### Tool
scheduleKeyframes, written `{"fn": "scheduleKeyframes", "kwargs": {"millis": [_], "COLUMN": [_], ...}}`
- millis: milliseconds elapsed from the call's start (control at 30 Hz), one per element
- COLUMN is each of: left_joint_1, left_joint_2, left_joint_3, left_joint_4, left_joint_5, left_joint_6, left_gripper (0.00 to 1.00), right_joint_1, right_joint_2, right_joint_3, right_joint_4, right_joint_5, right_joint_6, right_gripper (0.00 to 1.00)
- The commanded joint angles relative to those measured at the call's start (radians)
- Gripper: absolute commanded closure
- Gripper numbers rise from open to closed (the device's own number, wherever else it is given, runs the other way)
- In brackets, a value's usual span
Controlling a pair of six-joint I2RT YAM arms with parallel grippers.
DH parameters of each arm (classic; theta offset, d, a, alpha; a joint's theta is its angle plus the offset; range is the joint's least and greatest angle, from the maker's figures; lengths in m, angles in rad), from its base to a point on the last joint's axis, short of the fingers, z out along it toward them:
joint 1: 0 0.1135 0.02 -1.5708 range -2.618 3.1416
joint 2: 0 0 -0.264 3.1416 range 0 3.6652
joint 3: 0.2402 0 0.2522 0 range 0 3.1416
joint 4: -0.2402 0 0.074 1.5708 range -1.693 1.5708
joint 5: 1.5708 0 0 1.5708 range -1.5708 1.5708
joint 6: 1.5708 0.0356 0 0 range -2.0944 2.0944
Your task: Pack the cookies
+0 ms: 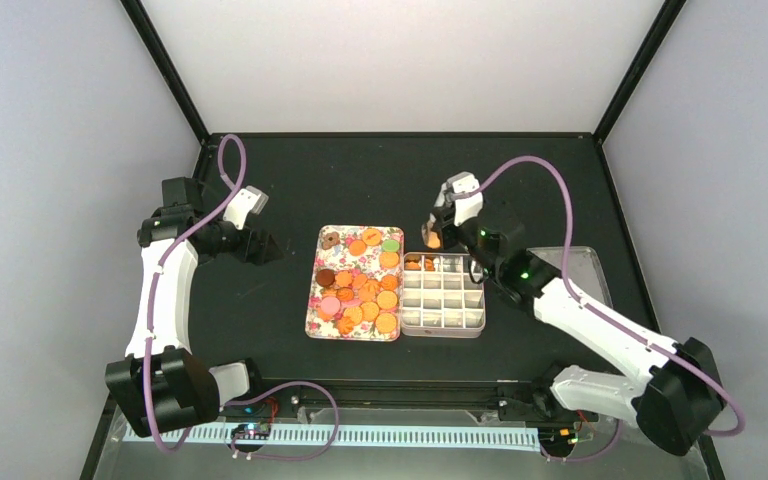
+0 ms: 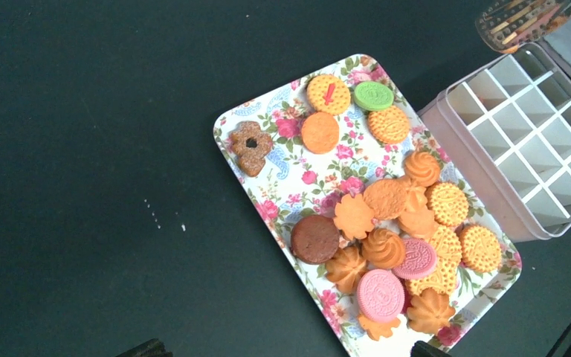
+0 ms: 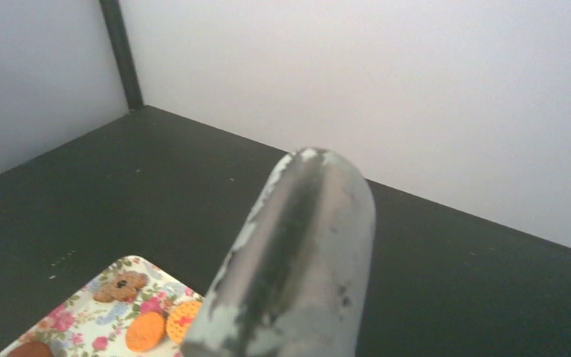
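Soft, even light falls from overhead. The pale walls (image 1: 390, 60) glow bright, while the black bench (image 1: 290, 190) stays dull and shows no glare, and shadows on it are faint. My left wrist view is sharp: the cookies (image 2: 384, 248) and the flowered tray (image 2: 297, 190) show crisp, saturated colour. In my right wrist view the metal tongs (image 3: 297, 253) sit too close, a blurred grey bar.

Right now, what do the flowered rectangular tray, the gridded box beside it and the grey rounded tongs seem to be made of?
The flowered rectangular tray looks like printed tin or melamine: smooth patterned surface, thin raised rim. The gridded box looks like plastic: translucent pinkish walls, white matte dividers. The grey rounded tongs are probably metal: dull grey sheen with worn, lighter patches.
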Motion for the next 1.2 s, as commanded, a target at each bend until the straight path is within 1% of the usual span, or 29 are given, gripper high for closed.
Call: {"fn": "scheduleKeyframes", "kwargs": {"millis": [0, 133, 300, 367, 433, 533, 600, 933, 1167], "left_joint_1": [0.006, 0.007, 0.005, 0.005, 0.005, 0.005, 0.004, 0.004, 0.005], "left_joint_2": [0.006, 0.008, 0.009, 0.009, 0.009, 0.012, 0.012, 0.015, 0.013], "left_joint_3": [0.033, 0.03, 0.029, 0.031, 0.031, 0.031, 0.033, 0.037, 0.041], "left_joint_4": [0.002, 0.004, 0.005, 0.005, 0.005, 0.005, 0.005, 0.009, 0.005], "left_joint_5": [0.053, 0.054, 0.059, 0.061, 0.063, 0.063, 0.063, 0.068, 0.058], "left_joint_6": [0.009, 0.011, 0.01, 0.011, 0.012, 0.012, 0.014, 0.007, 0.006], "left_gripper": [0.13, 0.13, 0.13, 0.13, 0.13, 0.13, 0.12, 0.12, 0.12], "right_joint_1": [-0.024, -0.032, -0.041, -0.04, -0.041, -0.041, -0.041, -0.04, -0.041], "right_joint_2": [-0.077, -0.108, -0.095, -0.088, -0.084, -0.088, -0.093, -0.106, -0.073], "right_joint_3": [-0.048, -0.077, -0.079, -0.079, -0.077, -0.075, -0.069, -0.041, 0.062], "right_joint_4": [-0.06, -0.084, -0.09, -0.087, -0.087, -0.085, -0.093, -0.116, -0.143], "right_joint_5": [0.081, 0.103, 0.1, 0.09, 0.091, 0.099, 0.095, 0.075, 0.036], "right_joint_6": [0.007, 0.001, 0.006, 0.012, 0.017, 0.014, 0.008, -0.004, -0.017], "right_gripper": [0.87, 0.86, 0.84, 0.78, 0.75, 0.67, 0.65, 0.65, 0.69]}}
